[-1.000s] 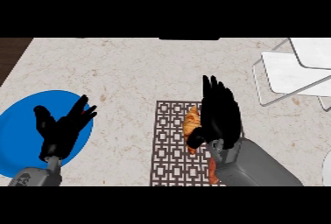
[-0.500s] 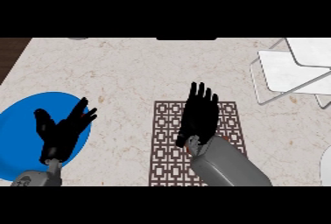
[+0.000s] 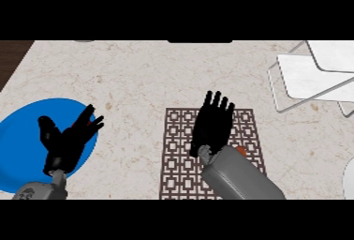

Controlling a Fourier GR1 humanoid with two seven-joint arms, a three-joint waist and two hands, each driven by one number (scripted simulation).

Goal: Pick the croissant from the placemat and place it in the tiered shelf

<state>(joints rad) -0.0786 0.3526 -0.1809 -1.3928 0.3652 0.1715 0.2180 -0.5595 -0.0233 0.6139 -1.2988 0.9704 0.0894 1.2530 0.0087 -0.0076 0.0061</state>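
Observation:
A brown patterned placemat [image 3: 178, 176] lies on the counter in front of me. My right hand [image 3: 211, 126] is spread flat over its middle, fingers straight and pointing away. It covers the croissant; only a small orange bit [image 3: 240, 150] shows beside the wrist. The white tiered shelf [image 3: 311, 77] stands at the far right, well apart from the hand. Resting open at the lower left, fingers up, my left hand [image 3: 69, 143] shows over the blue plate.
A round blue plate [image 3: 21, 136] lies at the left edge under the left hand. A white rounded edge [image 3: 350, 178] shows at the right border. Dark wood [image 3: 10, 56] borders the marble counter at the upper left.
The right hand has swung left from beside the croissant to lie over it, hiding most of it. The left hand has barely shifted.

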